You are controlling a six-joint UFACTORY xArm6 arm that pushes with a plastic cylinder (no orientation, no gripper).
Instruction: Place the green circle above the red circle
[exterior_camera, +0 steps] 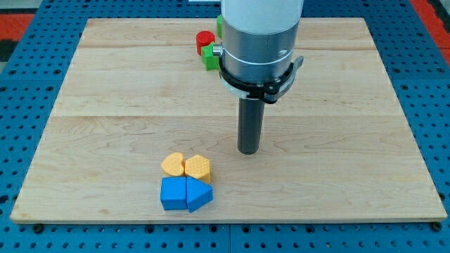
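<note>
The red circle [204,40] lies near the view's top, left of the arm's body. A green block [209,56] touches it just below and to its right; its shape is partly hidden by the arm. Another bit of green [219,25] shows above it at the arm's edge, mostly hidden. My tip [248,150] rests on the board in the middle, well below the red and green blocks and to the upper right of the yellow and blue cluster.
Two yellow blocks [174,164] [197,167] sit side by side at the view's lower middle. Right below them are a blue cube [172,194] and a blue triangular block [199,195]. The wooden board [105,105] lies on a blue pegboard.
</note>
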